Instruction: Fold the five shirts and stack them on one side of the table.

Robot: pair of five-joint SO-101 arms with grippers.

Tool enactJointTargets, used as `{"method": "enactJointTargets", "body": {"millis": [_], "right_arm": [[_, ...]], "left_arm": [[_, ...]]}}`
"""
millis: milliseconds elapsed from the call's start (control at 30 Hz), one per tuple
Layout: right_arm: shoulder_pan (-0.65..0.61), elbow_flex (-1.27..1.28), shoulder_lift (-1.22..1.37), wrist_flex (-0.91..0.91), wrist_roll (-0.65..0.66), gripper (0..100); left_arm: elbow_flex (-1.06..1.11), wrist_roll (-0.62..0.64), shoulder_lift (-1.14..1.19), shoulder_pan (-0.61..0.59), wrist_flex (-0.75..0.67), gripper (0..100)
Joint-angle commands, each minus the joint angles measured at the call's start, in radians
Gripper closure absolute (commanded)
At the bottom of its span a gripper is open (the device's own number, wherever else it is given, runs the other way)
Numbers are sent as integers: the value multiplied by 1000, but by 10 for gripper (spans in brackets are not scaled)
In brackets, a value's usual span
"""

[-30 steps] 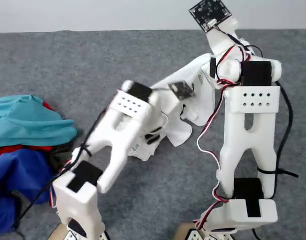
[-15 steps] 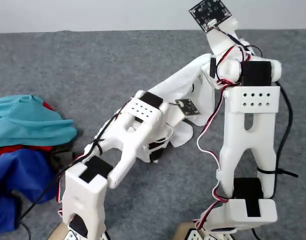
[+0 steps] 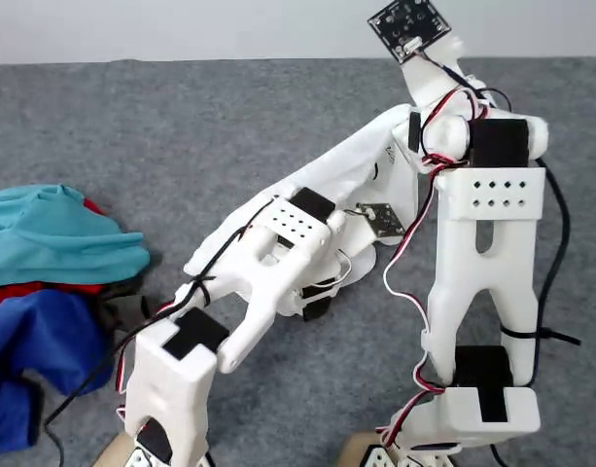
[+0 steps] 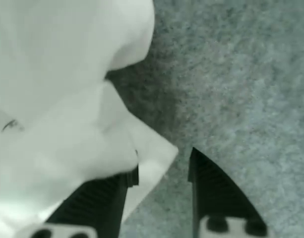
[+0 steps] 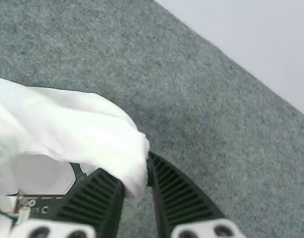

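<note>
White shirt | mostly hidden under arms | right gripper seemingly pinching it

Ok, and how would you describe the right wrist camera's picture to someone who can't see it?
Two black ribbed fingers pinch a fold of a white shirt, which hangs bunched from them. Under them lies a grey, carpet-like table top, with a pale wall beyond its far edge.

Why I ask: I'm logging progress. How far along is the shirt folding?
Done: nothing, it seems; the coloured shirts lie heaped, unfolded. In hand: right hand pinches the white shirt, left hand open at its corner. Left: all folding, stacking.
</note>
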Motion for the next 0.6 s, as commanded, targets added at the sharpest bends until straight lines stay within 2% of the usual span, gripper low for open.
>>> {"method": "enactJointTargets", "body": {"millis": [0, 333, 567], "right_arm": [[8, -6, -8, 7, 5, 988], [8, -6, -8, 7, 6, 988], [5, -6, -8, 5, 6, 988]], "left_arm": [[-4, -5, 18, 0, -49, 826], [-5, -8, 38, -40, -75, 832], [-5, -8, -40, -49, -60, 941]]}}
